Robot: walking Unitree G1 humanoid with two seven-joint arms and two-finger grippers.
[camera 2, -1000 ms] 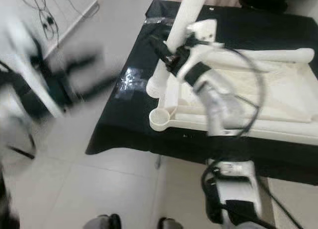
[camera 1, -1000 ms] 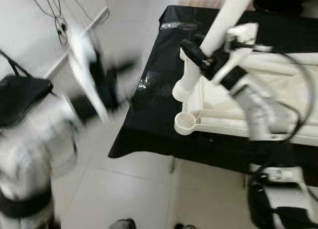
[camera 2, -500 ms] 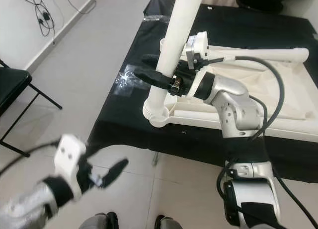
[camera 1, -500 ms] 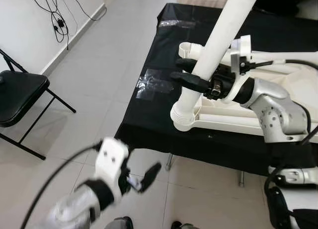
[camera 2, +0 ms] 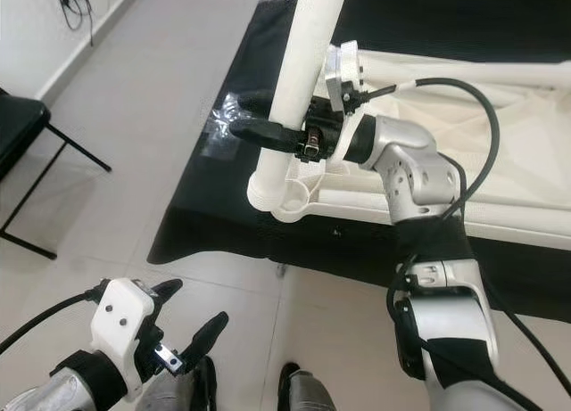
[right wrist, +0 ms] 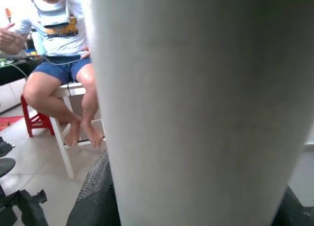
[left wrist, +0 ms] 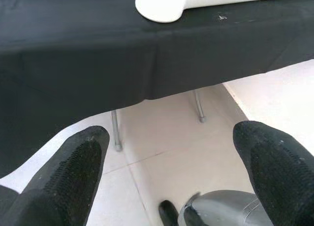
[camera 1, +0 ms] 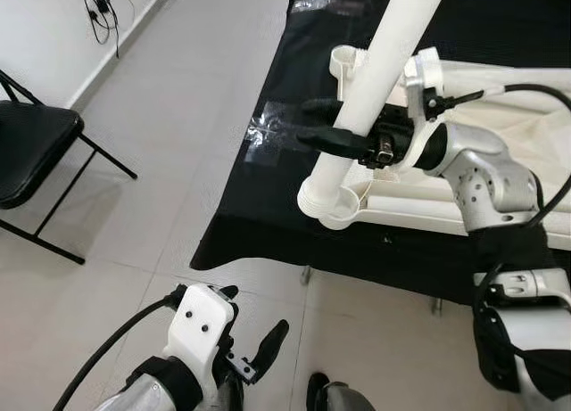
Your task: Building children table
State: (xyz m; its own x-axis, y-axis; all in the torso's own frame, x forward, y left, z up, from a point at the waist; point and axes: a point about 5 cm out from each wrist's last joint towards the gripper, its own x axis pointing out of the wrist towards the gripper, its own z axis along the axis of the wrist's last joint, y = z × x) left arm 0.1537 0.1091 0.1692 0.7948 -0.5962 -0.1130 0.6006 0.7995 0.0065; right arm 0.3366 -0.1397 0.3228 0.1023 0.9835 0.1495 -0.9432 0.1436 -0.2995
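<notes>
1 white table leg (camera 1: 384, 63) clamped in my right gripper (camera 1: 335, 130) over the tabletop's corner socket (camera 1: 343, 206); left gripper (camera 1: 254, 349) spread, holding nothing (about table-top height).

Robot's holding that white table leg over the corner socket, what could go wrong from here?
1. The right gripper grips the white table leg low while most of it rises tilted above, so it may pivot or slip.
2. The leg's threaded end looks tilted over the corner socket, so it may jam.
3. The upturned tabletop sits near the black table's edge; pushing might shift it.
</notes>
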